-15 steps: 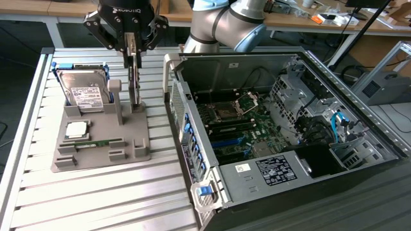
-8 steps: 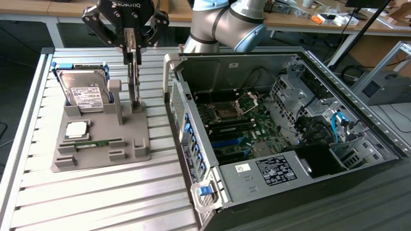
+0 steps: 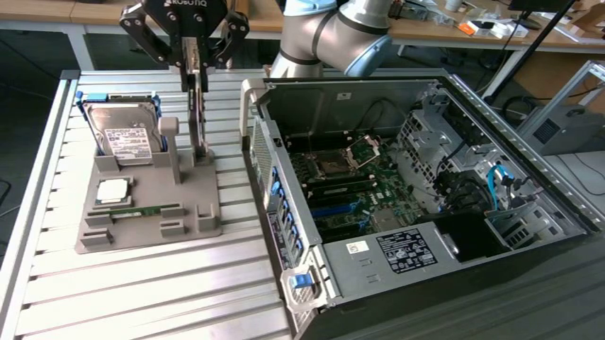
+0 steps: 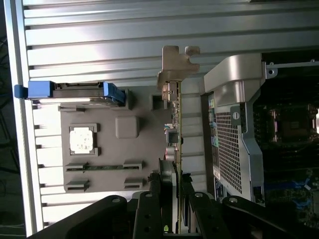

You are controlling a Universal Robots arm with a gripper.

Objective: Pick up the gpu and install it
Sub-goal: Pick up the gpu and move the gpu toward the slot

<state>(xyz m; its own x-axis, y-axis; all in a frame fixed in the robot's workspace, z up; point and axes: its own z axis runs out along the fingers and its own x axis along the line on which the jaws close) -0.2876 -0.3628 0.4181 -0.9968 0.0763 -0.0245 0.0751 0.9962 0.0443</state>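
the gripper [image 3: 194,65] is clenched on the top edge of the gpu [image 3: 198,113], a thin card standing upright and edge-on over the far end of a grey parts holder [image 3: 194,212] on the slatted table [image 3: 142,297]. a hard drive [image 3: 127,142] stands on the exterior view's left of the card, and the open computer case [image 3: 397,255] sits on its right.

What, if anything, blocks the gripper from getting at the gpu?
Probably nothing, so yes: the gripper sits above the gpu, fingers pinching its top edge. The card stands upright in the grey holder, apart from the hard drive and the case.
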